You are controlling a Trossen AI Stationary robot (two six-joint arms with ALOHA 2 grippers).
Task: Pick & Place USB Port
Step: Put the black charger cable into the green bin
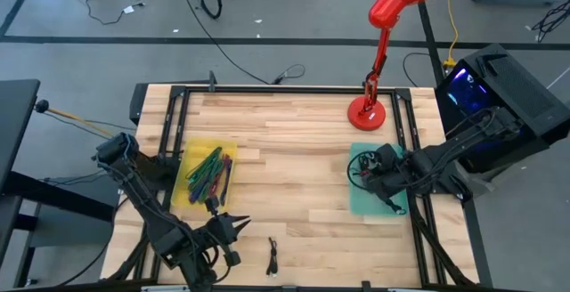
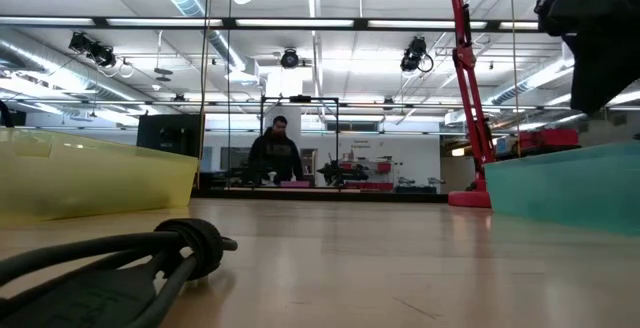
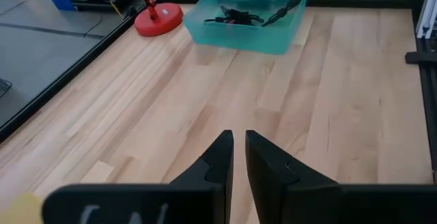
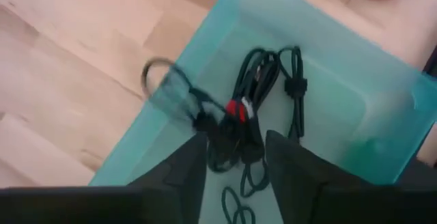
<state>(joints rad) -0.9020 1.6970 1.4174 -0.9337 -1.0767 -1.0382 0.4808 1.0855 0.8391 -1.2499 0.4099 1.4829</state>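
Right gripper [image 4: 235, 159] sits over the teal bin [image 1: 361, 201] at the right edge of the table, fingers spread apart with nothing pinched between them. Directly under the gap lies a tangle of dark cables [image 4: 254, 108], one showing a red mark; part of a loop looks blurred at the bin's left wall, so I read this as a cable just let go into the bin (a judgement, the drop itself is not visible). Spread fingers make sense here: the bin is the drop point.

Left gripper [image 3: 235, 157] hovers high over bare wood at the near left, fingers drawn nearly together with a thin gap, holding nothing. It points across the table toward the teal bin, parked clear of the right arm's work.

One short black cable [image 1: 272, 257] lies loose on the table near the front edge, just right of the left gripper. The yellow bin [image 1: 191, 154] at the left holds more cables, mixed colours. The red lamp [image 1: 367, 112] stands at the far right, beside the teal bin.
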